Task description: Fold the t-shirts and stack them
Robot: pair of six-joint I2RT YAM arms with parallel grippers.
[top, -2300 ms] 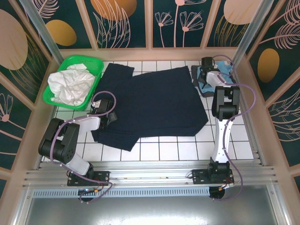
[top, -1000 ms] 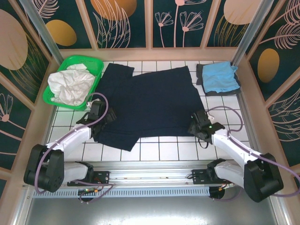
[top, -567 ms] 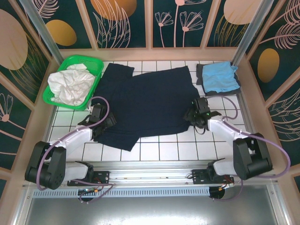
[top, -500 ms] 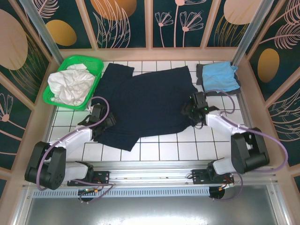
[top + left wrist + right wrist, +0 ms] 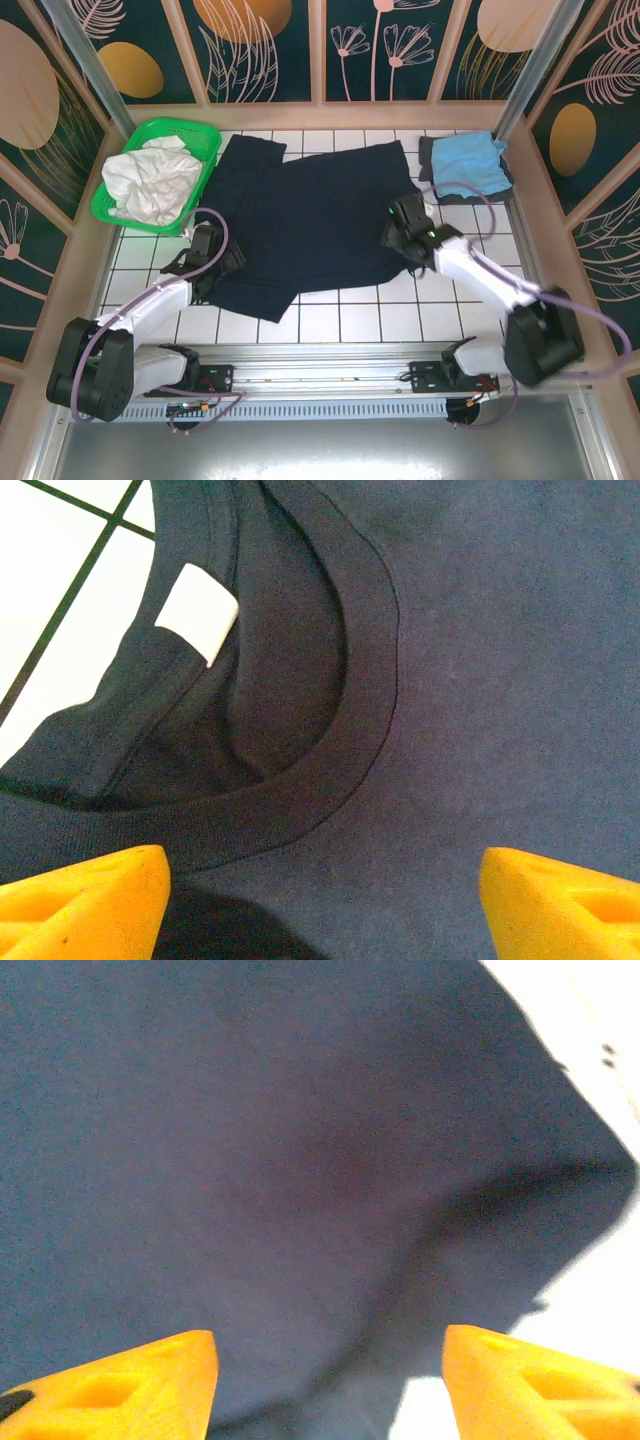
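Note:
The large dark navy t-shirt point(image 5: 320, 220) lies spread flat on the white tiled table. My left gripper point(image 5: 213, 254) hovers open over its collar point(image 5: 340, 780) at the shirt's left edge, with the white neck label point(image 5: 197, 613) just ahead and the yellow fingers point(image 5: 80, 895) wide apart. Over the shirt's right part, my right gripper point(image 5: 401, 228) is open, its orange fingers point(image 5: 120, 1385) apart above rumpled navy cloth point(image 5: 250, 1140) near the hem. A folded light blue t-shirt point(image 5: 468, 163) rests on a dark grey one point(image 5: 427, 160) at the back right.
A green plastic basket point(image 5: 105, 205) holding crumpled white cloth point(image 5: 150, 180) stands at the back left, touching the navy shirt's sleeve area. Patterned walls close in the table on three sides. Bare tiles point(image 5: 360, 320) lie along the near edge.
The right arm left the blue stack, swung to the navy shirt's near right hem, then slid up and left onto the cloth, jaws narrowing. The left gripper barely moved.

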